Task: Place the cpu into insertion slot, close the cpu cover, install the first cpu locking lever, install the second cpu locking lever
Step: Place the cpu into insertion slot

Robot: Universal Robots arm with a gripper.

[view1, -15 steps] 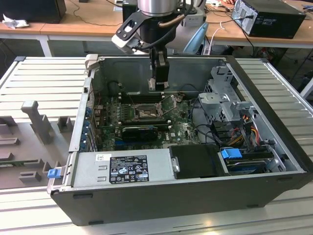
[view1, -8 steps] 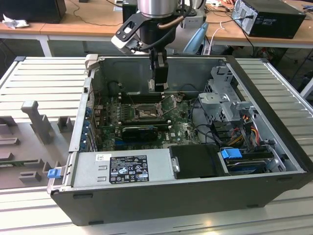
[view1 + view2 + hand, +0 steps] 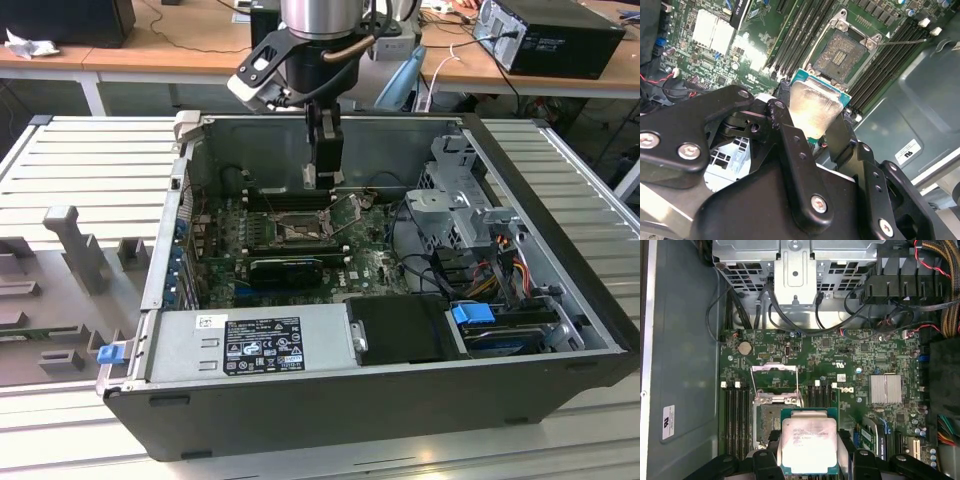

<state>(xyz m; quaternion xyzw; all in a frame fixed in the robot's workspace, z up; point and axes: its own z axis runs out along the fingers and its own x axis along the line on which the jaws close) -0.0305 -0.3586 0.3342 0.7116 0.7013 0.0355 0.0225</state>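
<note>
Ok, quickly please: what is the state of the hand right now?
The hand is closed on the cpu; the chip is not yet in the insertion slot.

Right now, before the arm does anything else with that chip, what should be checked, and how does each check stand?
1. Grip on chip: ok. The gripper is shut on the cpu.
2. Socket free: ok. The insertion slot lies bare.
3. Cover out of the way: ok. The cpu cover stands flipped up.
4. Chip seated: not ok. It hangs above the motherboard, apart from the slot.
5. Chip's orientation matched to the slot: cannot tell.
</note>
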